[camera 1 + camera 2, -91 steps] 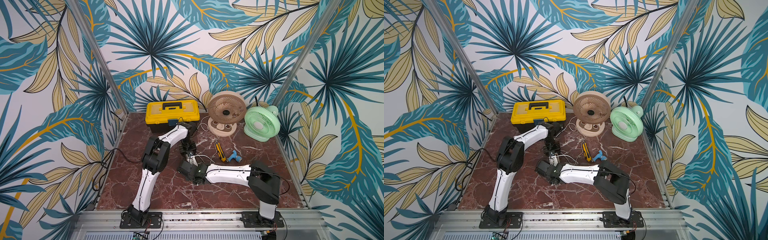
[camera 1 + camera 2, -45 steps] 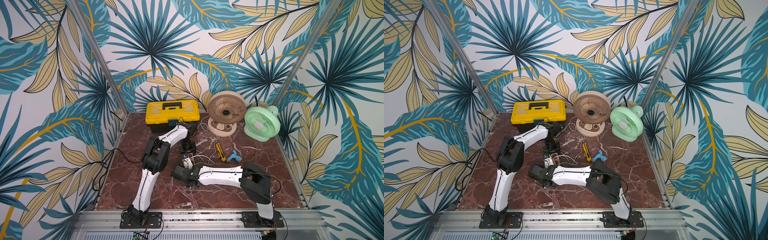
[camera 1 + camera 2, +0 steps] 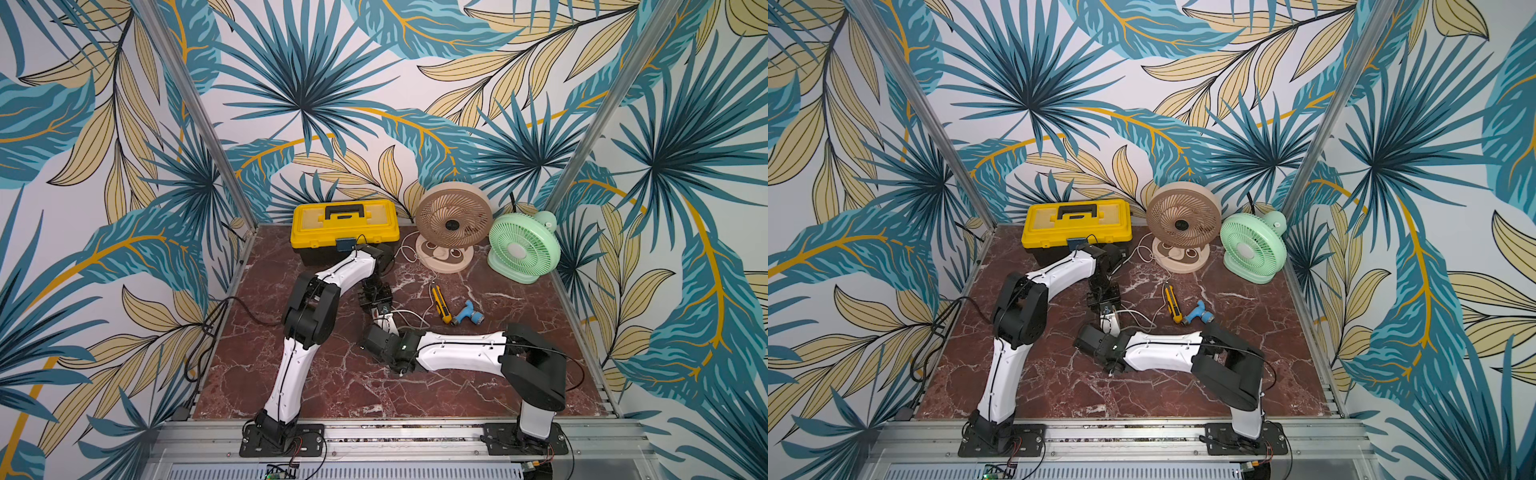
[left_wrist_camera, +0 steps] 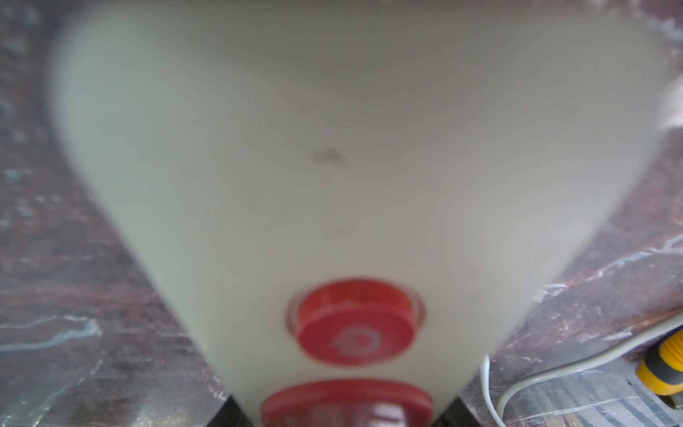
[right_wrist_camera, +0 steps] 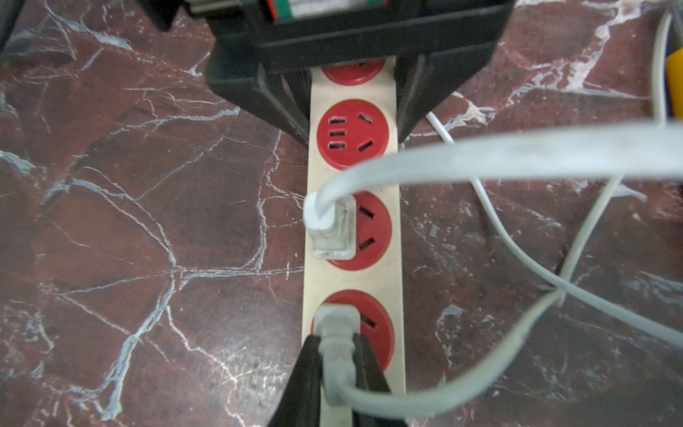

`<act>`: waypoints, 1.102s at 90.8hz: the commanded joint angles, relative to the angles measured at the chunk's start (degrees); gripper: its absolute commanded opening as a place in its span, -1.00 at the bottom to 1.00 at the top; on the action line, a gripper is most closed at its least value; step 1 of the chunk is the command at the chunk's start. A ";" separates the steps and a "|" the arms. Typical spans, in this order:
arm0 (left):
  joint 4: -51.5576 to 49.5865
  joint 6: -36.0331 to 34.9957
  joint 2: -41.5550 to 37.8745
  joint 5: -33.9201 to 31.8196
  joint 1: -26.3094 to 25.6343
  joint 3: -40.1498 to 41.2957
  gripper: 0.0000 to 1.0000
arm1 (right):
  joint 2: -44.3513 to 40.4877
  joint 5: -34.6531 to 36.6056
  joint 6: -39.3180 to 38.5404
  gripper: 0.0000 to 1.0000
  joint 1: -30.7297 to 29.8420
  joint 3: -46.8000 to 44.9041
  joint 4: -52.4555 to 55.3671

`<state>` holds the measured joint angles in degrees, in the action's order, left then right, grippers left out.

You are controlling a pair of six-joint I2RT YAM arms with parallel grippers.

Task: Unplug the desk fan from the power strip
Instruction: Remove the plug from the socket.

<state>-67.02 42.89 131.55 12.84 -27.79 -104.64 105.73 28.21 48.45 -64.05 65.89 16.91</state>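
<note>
Down on a red-brown marble counter [image 3: 340, 386] with white veins, boxed in on three sides by teal-and-gold palm-leaf wallpaper [image 3: 316, 83]. Silver metal posts [image 3: 195, 112] up the two far corners, a grey aluminium rail [image 3: 395, 432] along the near edge.

Against the far wall, left to right: a yellow plastic toolbox with a black handle [image 3: 345, 226], the round beige desk fan with brown swirled grille and bear-face base [image 3: 453, 220], then a smaller mint-green fan [image 3: 521, 247] by the far right corner. Nearer than the fans, a yellow utility knife [image 3: 439, 303] and a small blue toy drill [image 3: 469, 313], close together. Black cables [image 3: 232, 307] trailing in over the left edge.

Mid-counter now: the long cream power strip with round red sockets [image 5: 351, 280], lying flat, running near to far, only a sliver showing between the arms in both top views. At its far end the left gripper [image 5: 353, 136], black fingers [image 5: 288, 111] pressed against both long sides, clamped on the strip. At the near end the right gripper [image 5: 336, 342], fingers closed tight on a grey-white plug [image 5: 336, 319] set in the nearest socket. One socket farther, a clear-bodied white plug [image 5: 332, 229], also seated. A white cord [image 3: 409, 251] looping from the fan's base toward the strip; its own plug impossible to pick out. Left wrist view filled by blurred cream strip [image 4: 332, 166] and red rounds.

Open room: bare marble across the near half and down the left side. Crowded along the far wall and right of the strip, with loose grey flat cords [image 5: 517, 148] draped there.
</note>
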 commanded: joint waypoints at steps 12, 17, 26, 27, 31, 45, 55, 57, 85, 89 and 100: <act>4.73 -2.29 8.86 -5.95 0.90 5.78 -1.00 | -2.46 -5.58 5.41 -1.00 2.95 -7.56 -2.29; 4.71 -2.33 8.90 -5.93 0.90 5.79 -1.00 | -2.66 -5.89 5.95 -1.00 3.31 -8.14 -2.75; 4.75 -2.44 8.90 -5.99 0.88 5.76 -1.00 | -2.73 -6.06 5.97 -1.00 3.49 -8.36 -3.02; 4.73 -2.41 8.90 -5.99 0.85 5.81 -1.00 | -2.73 -6.06 5.92 -1.00 3.49 -8.34 -3.02; 4.75 -2.42 8.86 -5.96 0.89 5.79 -1.00 | -2.60 -6.06 5.71 -1.00 3.52 -8.13 -2.95; 4.77 -2.30 8.82 -6.03 0.89 5.86 -1.00 | -2.14 -5.46 4.79 -1.00 2.89 -6.85 -1.98; 4.85 -2.31 8.75 -5.94 0.86 5.85 -1.00 | -1.43 -3.17 3.41 -1.00 1.38 -4.49 0.19; 4.92 -2.36 8.80 -5.95 0.89 5.85 -1.00 | -1.21 -2.61 3.08 -1.00 0.92 -3.63 0.77; 4.92 -2.31 8.77 -5.98 0.90 5.92 -1.00 | 4.70 6.49 -2.75 -1.00 -5.79 8.70 10.69; 4.96 -2.38 8.83 -5.99 0.89 5.94 -1.00 | 5.60 7.44 -3.37 -1.00 -6.56 10.37 11.85; 4.99 -2.34 8.70 -5.99 0.88 5.94 -1.00 | 7.53 9.29 -4.64 -1.00 -8.01 13.55 14.35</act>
<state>-67.55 40.42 131.22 12.75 -27.81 -104.05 112.40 35.66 47.13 -68.58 75.96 27.24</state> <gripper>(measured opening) 0.507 0.165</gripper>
